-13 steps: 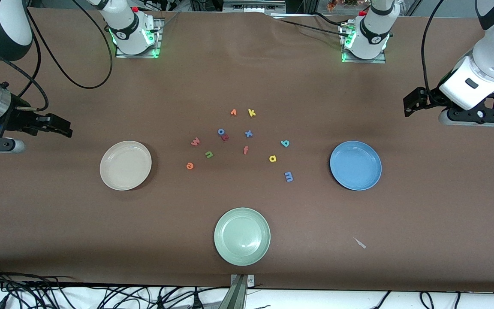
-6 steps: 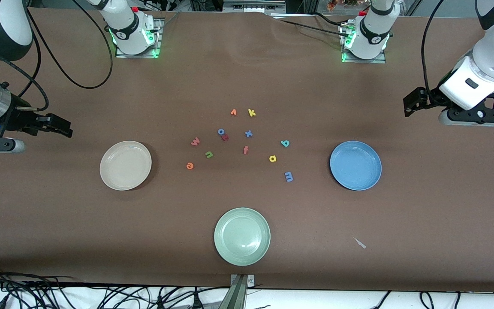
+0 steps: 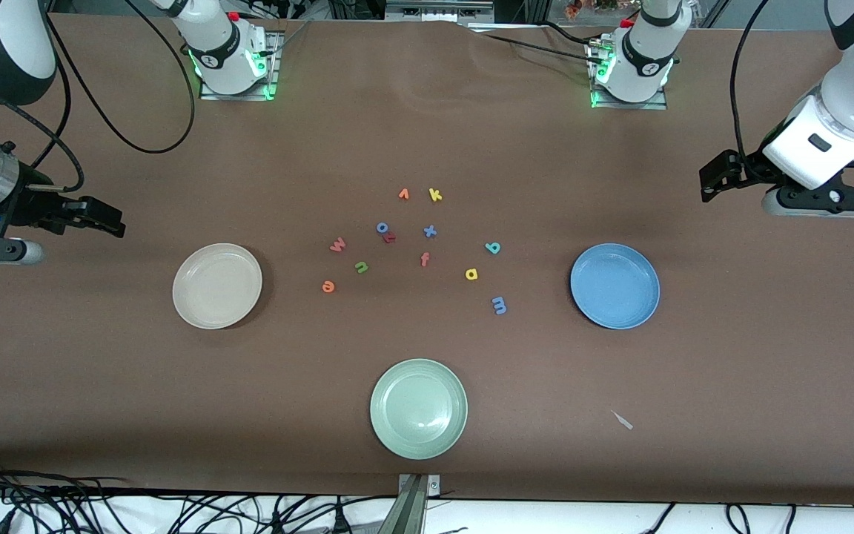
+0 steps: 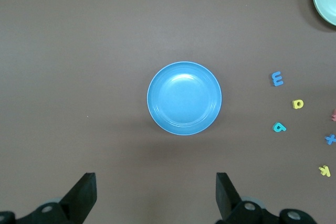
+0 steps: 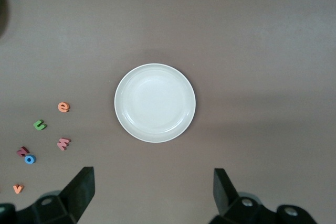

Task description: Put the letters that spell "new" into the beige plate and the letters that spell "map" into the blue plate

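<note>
Mid-table lie the green n, orange e and pinkish w, beside the bare beige plate. Blue m, yellow a and teal p lie beside the bare blue plate. My left gripper hangs open, high over the table at its arm's end; its wrist view shows the blue plate past the open left gripper. My right gripper hangs open at its own end, the beige plate past the right gripper.
Other foam letters sit among them: a blue o, blue x, orange-red f, yellow k. A pale green plate stands nearest the front camera. A small paper scrap lies beside it, toward the left arm's end.
The left arm's wrist has shifted very slightly. Letters, plates and the right arm have not moved.
</note>
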